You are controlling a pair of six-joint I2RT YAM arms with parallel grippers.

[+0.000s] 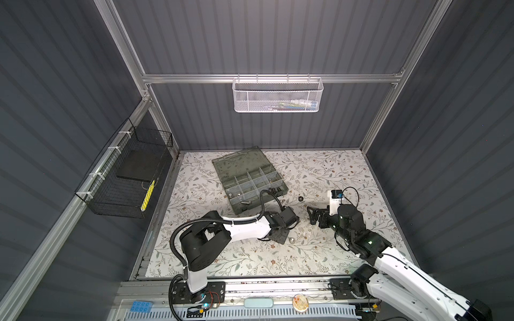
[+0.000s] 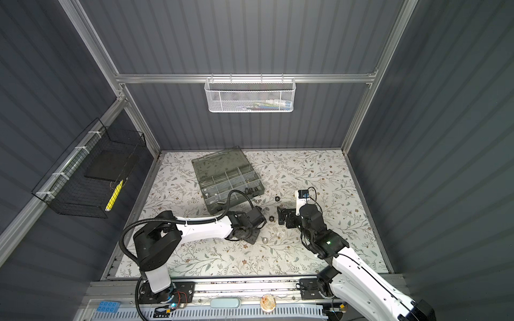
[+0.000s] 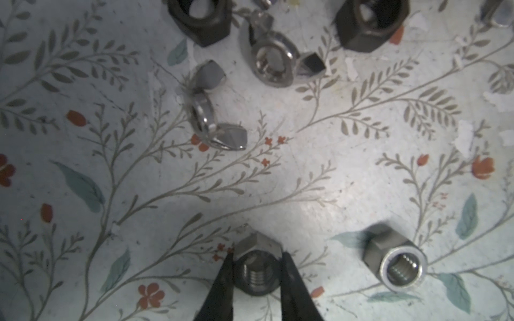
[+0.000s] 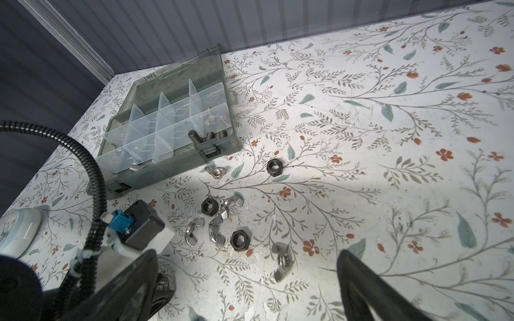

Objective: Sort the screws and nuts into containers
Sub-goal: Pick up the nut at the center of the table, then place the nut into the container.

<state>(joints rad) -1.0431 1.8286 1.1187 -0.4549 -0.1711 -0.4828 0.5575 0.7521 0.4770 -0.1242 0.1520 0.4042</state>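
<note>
Now, three short black bolts (image 4: 207, 136) lie in the near-right compartment (image 4: 180, 140) of the grey-green plastic organizer case (image 4: 167, 175), left jaws clench a silver hexagonal nut (image 3: 257, 250), right jaws released.

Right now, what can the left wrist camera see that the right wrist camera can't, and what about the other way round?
Only the left wrist view: the left gripper with its black fingertips touching both sides of a shiny silver hexagonal nut, and a second silver hexagonal nut lying apart from it.
Only the right wrist view: the grey-green plastic organizer case with pale dividers, and black cylinder-headed screws in one compartment.
Both: silver wing nuts and dark hexagonal nuts loose on the floral table cover.
</note>
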